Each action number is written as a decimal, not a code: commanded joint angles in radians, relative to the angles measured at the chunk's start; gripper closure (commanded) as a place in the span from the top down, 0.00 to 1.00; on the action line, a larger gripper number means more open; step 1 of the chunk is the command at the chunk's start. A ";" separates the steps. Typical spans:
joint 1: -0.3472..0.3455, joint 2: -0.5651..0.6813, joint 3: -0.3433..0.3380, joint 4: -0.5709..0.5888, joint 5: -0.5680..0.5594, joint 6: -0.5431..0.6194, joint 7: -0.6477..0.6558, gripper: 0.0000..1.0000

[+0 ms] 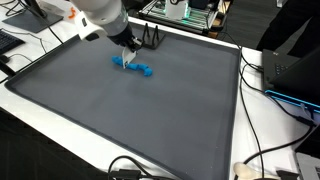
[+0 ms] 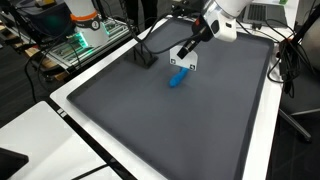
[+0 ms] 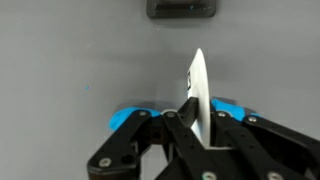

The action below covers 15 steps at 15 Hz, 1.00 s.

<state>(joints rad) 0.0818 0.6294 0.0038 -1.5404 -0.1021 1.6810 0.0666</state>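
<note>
My gripper (image 3: 197, 118) is shut on a thin white flat piece (image 3: 198, 80), held edge-on and upright between the fingers. The piece also shows in an exterior view (image 2: 183, 62). Directly below it a blue object (image 3: 124, 118) lies on the dark grey mat (image 1: 150, 120); its ends show on both sides of the fingers. In both exterior views the gripper (image 1: 125, 54) (image 2: 189, 52) hangs just above the blue object (image 1: 137, 69) (image 2: 178, 80) near the mat's far part. Whether the white piece touches the blue object I cannot tell.
A small black stand (image 2: 147, 57) (image 1: 151, 41) sits on the mat near the gripper; it shows at the top of the wrist view (image 3: 182, 9). Cables and electronics (image 2: 85, 35) lie beyond the white table border (image 1: 60, 110). A black device (image 1: 290, 75) stands beside the mat.
</note>
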 commanded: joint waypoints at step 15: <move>0.007 0.069 -0.014 0.068 -0.024 0.016 0.032 0.02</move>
<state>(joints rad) 0.0823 0.6790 -0.0029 -1.4883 -0.1102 1.6914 0.0810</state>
